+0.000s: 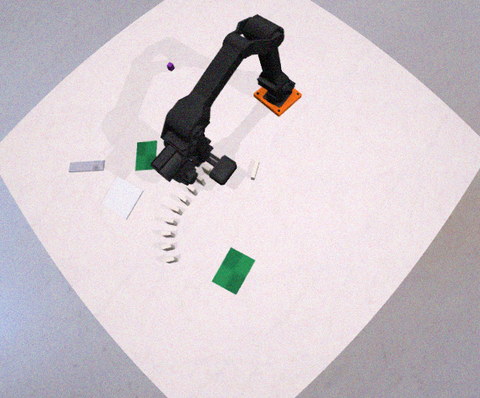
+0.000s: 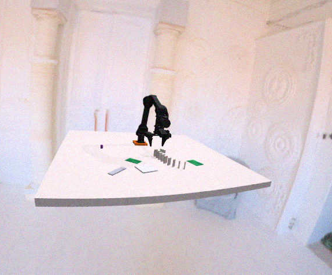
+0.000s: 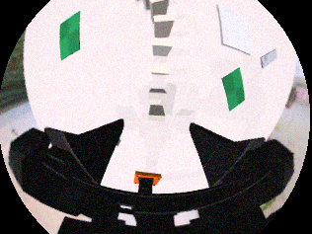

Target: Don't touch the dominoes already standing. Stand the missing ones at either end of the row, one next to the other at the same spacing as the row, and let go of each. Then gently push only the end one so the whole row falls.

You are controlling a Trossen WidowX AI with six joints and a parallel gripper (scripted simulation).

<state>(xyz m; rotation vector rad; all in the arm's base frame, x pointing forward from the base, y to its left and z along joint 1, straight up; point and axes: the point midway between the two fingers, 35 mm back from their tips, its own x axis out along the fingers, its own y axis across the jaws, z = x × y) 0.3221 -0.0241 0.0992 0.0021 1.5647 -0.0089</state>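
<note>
The hand (image 1: 203, 170) (image 2: 157, 146) (image 3: 157, 123) was spread almost fully open, gripping nothing, above the arm-base end of the curved row of standing dominoes (image 1: 176, 210) (image 2: 165, 160) (image 3: 163, 29). The end domino (image 1: 206, 169) (image 2: 155, 152) (image 3: 157, 110) stood upright on the surface (image 1: 317, 214) (image 2: 100, 186) (image 3: 109, 88), below the fingertips and apart from them. A loose domino (image 1: 254, 170) (image 2: 162, 151) lay near the hand, off to one side of the row.

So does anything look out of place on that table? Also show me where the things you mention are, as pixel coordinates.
One small pale domino (image 1: 254, 170) (image 2: 162, 151) looks odd: it sits apart from the curved row of dominoes (image 1: 171, 221) (image 2: 169, 161) (image 3: 162, 50), apparently lying down while those stand. Nothing looks spilled or damaged.
</note>
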